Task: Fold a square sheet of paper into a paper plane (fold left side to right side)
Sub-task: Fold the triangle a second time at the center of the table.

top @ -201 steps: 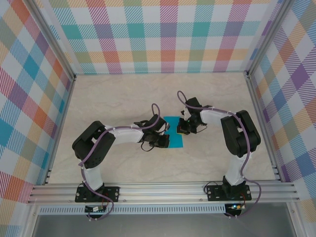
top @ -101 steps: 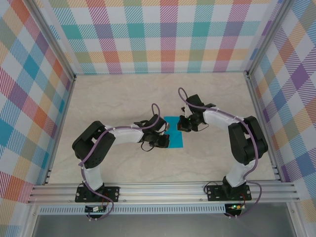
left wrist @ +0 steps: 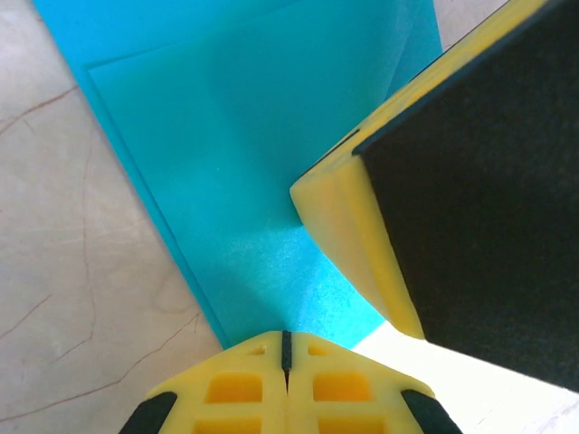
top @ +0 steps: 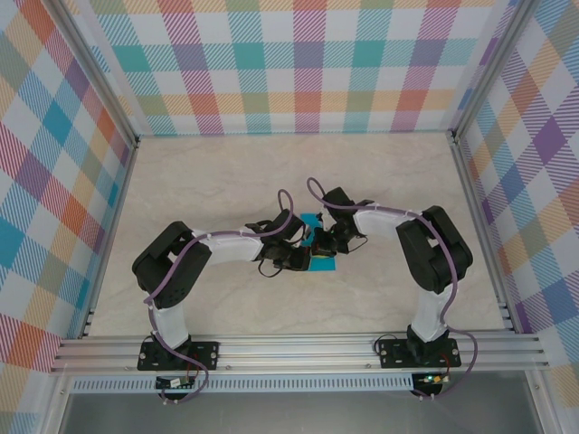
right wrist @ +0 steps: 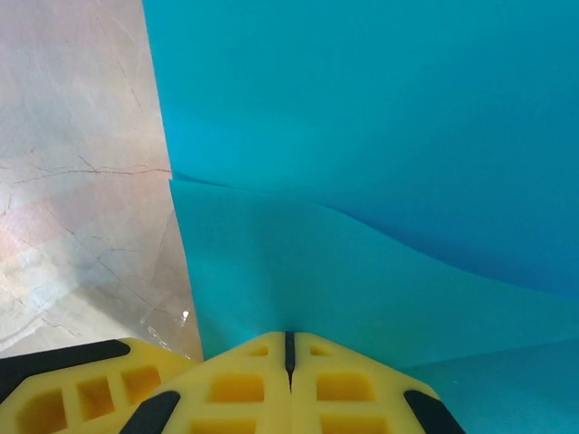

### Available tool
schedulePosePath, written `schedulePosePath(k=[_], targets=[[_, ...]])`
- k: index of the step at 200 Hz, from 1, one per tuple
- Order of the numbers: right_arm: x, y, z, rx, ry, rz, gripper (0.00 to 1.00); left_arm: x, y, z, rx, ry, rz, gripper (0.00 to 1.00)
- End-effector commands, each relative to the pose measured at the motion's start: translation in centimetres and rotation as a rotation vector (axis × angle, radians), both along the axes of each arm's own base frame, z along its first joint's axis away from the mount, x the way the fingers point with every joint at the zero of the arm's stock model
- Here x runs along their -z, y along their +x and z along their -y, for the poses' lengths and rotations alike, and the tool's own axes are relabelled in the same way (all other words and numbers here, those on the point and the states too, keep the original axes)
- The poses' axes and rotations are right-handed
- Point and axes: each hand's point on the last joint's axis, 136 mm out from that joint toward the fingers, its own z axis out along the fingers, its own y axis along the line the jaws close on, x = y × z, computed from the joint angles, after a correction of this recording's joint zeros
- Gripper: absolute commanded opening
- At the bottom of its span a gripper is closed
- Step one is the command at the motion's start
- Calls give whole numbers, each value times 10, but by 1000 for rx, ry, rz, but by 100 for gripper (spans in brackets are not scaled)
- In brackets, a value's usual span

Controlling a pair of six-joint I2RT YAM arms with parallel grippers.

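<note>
The teal-blue square sheet of paper (top: pixel 323 265) lies folded at the table's middle, mostly covered by both grippers. In the left wrist view the paper (left wrist: pixel 235 154) shows two stacked layers with offset edges. My left gripper (left wrist: pixel 286 334) is shut, its tip resting at the paper's near edge (top: pixel 306 259). My right gripper (right wrist: pixel 289 336) is shut too, its tip on a slightly raised flap of the paper (right wrist: pixel 380 136). It sits just beside the left gripper (top: pixel 318 242). Whether either tip pinches the paper I cannot tell.
The beige marbled tabletop (top: pixel 226 181) surrounds the paper. Plaid walls (top: pixel 298 63) and aluminium posts close in the back and both sides. The rail with both arm bases (top: pixel 298 351) runs along the near edge.
My right gripper has swung left from the paper's right edge across the paper, stopping close against the left gripper. The left arm has stayed in place.
</note>
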Motion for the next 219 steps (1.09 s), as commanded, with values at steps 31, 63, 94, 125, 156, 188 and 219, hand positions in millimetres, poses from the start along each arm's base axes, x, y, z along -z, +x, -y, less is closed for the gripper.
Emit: schedulePosePath(k=[31,63,94,125,156,188,219], targets=[[18,7,31,10,-119,-2,0,29,-14,-22,-12,109,-81,1],[14,17,44,28,-123,16,0,29,-14,-22,-12,111,-81,1],[14,25,58,45,-131,21,0,30,-14,-22,-12,113,-84,1],[12,33,69,66,-126,28,0,30,-14,-21,-10,112,-83,1],[10,39,78,78,-132,33,1,30,-14,-21,-10,112,-85,1],[8,44,84,85,-135,36,1,30,-14,-21,-10,112,-85,1],[7,48,90,94,-147,36,1,30,-14,-22,-11,113,-83,0]])
